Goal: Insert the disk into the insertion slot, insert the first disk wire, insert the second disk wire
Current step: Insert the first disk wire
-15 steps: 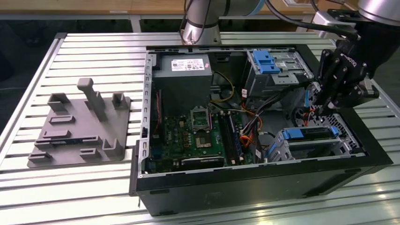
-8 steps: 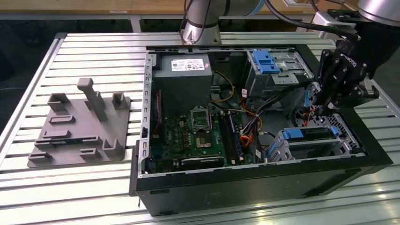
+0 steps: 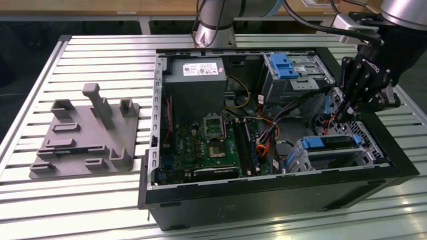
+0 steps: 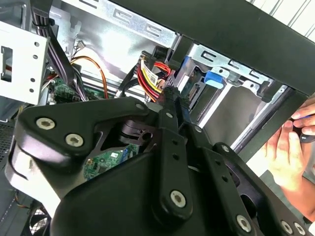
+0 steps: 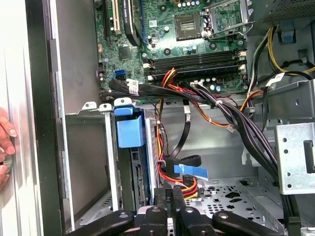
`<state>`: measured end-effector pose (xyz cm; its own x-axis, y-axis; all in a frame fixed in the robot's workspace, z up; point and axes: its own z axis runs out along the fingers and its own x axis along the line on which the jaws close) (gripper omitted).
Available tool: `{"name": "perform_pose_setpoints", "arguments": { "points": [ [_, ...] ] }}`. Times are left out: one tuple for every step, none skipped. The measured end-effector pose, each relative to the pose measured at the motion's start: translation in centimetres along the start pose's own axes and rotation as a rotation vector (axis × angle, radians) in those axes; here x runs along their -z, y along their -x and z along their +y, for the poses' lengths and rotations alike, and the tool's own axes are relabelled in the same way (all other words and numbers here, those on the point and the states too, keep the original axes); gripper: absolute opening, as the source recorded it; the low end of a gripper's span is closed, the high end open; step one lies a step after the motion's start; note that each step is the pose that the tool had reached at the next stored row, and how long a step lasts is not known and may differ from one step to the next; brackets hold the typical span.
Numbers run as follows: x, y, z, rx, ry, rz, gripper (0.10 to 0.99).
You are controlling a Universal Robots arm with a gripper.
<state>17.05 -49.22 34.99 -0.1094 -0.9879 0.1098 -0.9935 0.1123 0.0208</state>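
Red-yellow wire (image 5: 188,185) seems pinched in the gripper (image 5: 171,191), jaws pressed together, beside the disk (image 5: 130,132); tilted, it may jam there or slip free.

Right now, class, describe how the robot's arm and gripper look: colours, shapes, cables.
The arm is a smooth silver-grey tube. A black cable loops to its wrist. The gripper is matte black, built of hinged link bars with silver bolt heads.

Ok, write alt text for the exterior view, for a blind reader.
The gripper reaches into an open black computer case on a slatted table, among cables beside the insertion slot, which holds the disk. A grey fixture plate lies at the exterior view's left.
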Motion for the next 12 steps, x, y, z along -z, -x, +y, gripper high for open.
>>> {"name": "perform_pose_setpoints", "arguments": {
  "points": [
    [-0.01, 0.0, 0.0, 0.0, 0.0, 0.0001, 0.165],
    [-0.01, 0.0, -0.01, 0.0, 0.001, 0.0, 0.165],
    [-0.02, 0.01, -0.01, 0.001, 0.001, -0.0001, 0.165],
    [-0.02, 0.01, -0.03, 0.001, 0.001, -0.0002, 0.165],
    [-0.03, 0.02, -0.08, 0.002, 0.001, -0.0002, 0.165],
    [-0.03, 0.02, -0.14, 0.003, 0.001, -0.0001, 0.165],
    [-0.02, 0.03, -0.2, 0.006, 0.001, 0.0, 0.165],
    [-0.02, 0.03, -0.22, 0.015, 0.0, 0.0002, 0.165],
    [-0.01, 0.03, -0.22, 0.027, -0.001, 0.0005, 0.165],
    [-0.02, 0.03, -0.23, 0.042, -0.003, 0.0008, 0.165],
    [-0.02, 0.03, -0.23, 0.059, -0.005, 0.0013, 0.165],
    [-0.02, 0.03, -0.23, 0.075, -0.007, 0.0018, 0.165]
  ]
}}
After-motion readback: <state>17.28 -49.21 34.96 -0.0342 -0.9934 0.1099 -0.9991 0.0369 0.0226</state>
